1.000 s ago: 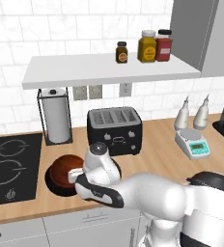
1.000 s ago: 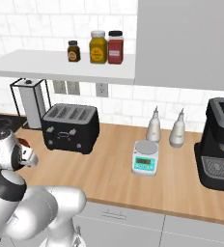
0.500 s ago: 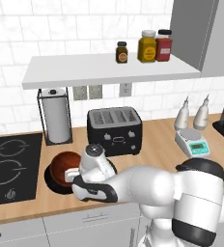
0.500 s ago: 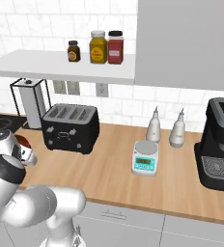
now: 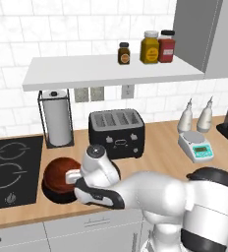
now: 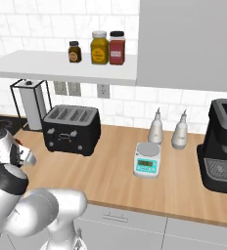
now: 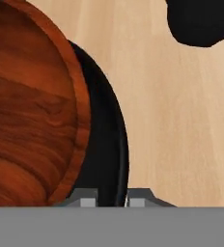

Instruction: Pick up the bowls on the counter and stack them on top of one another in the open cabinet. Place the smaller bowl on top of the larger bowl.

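Change: since a second ago the arm has shifted slightly left and the jaws have drawn in from wide apart to a narrow gap; the bowls have shifted a little left, toaster and scale lie as before.
Gripper: gripper [image 7: 111, 202] low at the right edge of the bowls, its two fingertips [image 7: 88, 202] astride the black rim, clenched on the larger bowl's wall.
Larger bowl: larger bowl [image 7: 109, 144] runs up from between the tips as a glossy black arc; in the left base view [image 5: 54, 193] it sits on the counter [image 5: 165, 157] just left of the hand.
Smaller bowl: smaller bowl [image 5: 61, 171], reddish-brown, rests inside the black one, left of the gripper, not touched by the tips.
Open cabinet: open cabinet [image 5: 111, 71] well above the gripper, with three jars [image 5: 153, 47] at its right end.
Toaster: toaster [image 5: 117, 133] just behind the hand.
Paper towel stand: paper towel stand [image 5: 57, 120] behind the bowls.
Scale: scale [image 5: 199, 146] far to the right.
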